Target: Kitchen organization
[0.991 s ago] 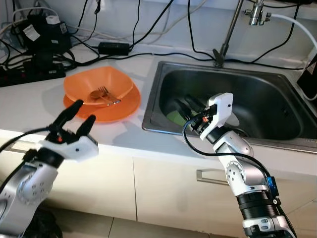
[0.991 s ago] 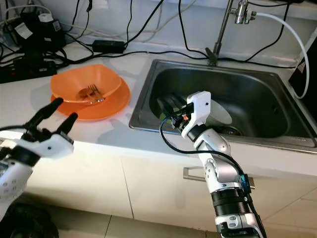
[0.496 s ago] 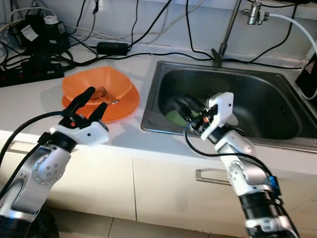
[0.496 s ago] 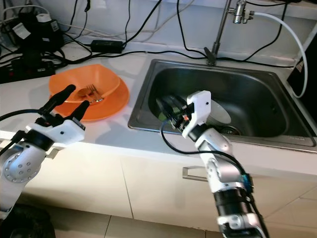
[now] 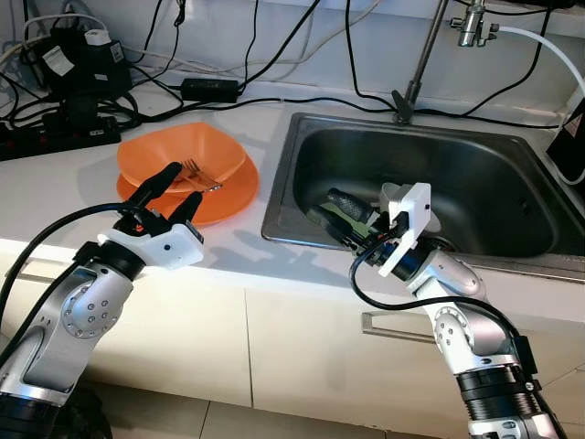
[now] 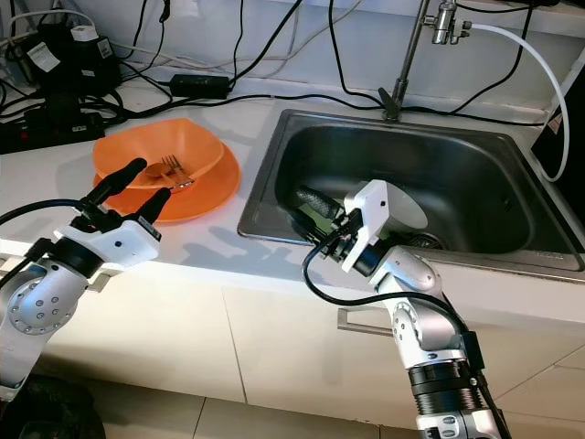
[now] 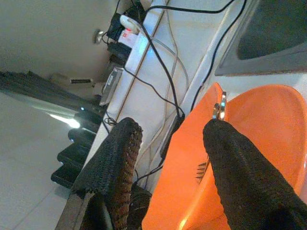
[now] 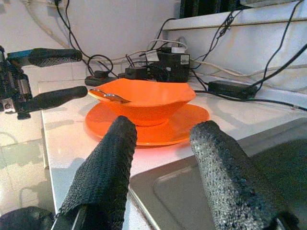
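Currently, the left pincer (image 5: 171, 188) is held spread at the front edge of the tabletop (image 5: 55, 197) beside the orange bowl (image 5: 183, 157) holding a fork (image 5: 196, 172), while the right pincer (image 5: 343, 208) is spread above the sink (image 5: 494, 192).

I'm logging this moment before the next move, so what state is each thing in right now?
left gripper: open, empty, near the orange bowl's rim
right gripper: open, empty, over the sink
orange bowl: upright on the orange plate
orange plate: flat on the counter
fork: resting in the bowl
sink: no water running
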{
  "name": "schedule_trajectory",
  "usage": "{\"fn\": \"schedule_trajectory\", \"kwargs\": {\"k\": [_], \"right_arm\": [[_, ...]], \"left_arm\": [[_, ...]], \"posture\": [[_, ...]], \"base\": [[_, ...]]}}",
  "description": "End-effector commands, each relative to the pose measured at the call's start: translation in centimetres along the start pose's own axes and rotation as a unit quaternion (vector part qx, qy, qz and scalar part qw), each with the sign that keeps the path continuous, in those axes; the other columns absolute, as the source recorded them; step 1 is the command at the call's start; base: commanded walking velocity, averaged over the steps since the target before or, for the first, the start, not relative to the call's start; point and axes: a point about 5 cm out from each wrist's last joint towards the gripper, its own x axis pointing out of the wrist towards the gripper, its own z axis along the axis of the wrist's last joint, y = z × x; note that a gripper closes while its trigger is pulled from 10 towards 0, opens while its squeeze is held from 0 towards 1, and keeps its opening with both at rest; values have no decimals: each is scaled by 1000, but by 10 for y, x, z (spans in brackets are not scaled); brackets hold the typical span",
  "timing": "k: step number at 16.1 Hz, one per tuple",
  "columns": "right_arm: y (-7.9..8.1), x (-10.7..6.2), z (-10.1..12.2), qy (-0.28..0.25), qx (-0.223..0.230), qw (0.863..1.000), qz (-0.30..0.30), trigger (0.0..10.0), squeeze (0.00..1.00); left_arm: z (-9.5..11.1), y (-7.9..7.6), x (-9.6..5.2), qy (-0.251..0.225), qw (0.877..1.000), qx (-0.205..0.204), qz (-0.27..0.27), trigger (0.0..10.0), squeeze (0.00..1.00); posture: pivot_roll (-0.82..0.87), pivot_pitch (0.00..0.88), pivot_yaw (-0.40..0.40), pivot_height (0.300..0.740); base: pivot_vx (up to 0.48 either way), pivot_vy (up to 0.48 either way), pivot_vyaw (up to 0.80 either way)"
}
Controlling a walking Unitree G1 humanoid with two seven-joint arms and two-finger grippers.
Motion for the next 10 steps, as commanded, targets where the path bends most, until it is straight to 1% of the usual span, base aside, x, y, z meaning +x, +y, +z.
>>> {"fn": "schedule_trajectory", "kwargs": {"k": [1, 4, 5, 7, 9, 10], "right_arm": [[3, -2, 4, -4, -3, 1000, 19, 10000, 0], [5, -2, 4, -3, -3, 1000, 24, 10000, 0], [6, -2, 4, -4, -2, 1000, 23, 10000, 0], [7, -1, 4, -5, -2, 1000, 25, 10000, 0], [7, 0, 2, 0, -4, 1000, 23, 10000, 0], [7, 0, 2, 0, -4, 1000, 23, 10000, 0]], "left_arm": [[-1, -5, 0, 5, 1000, -7, -16, 10000, 0], [-11, -11, 3, 40, 999, 6, -34, 10000, 0], [-16, -13, 4, 58, 998, 12, -38, 10000, 0], [-16, -12, 9, 58, 998, 10, -32, 10000, 0], [-15, -12, 20, 56, 998, 10, -22, 10000, 0], [-15, -12, 22, 54, 998, 10, -21, 10000, 0]], "posture": [[95, 46, -30, 740], [94, 46, -27, 740], [94, 46, -27, 740], [94, 46, -27, 740], [87, 41, -27, 740], [86, 42, -28, 740]], "base": [[0, 0, 0], [0, 0, 0], [0, 0, 0], [0, 0, 0], [0, 0, 0], [0, 0, 0]]}}
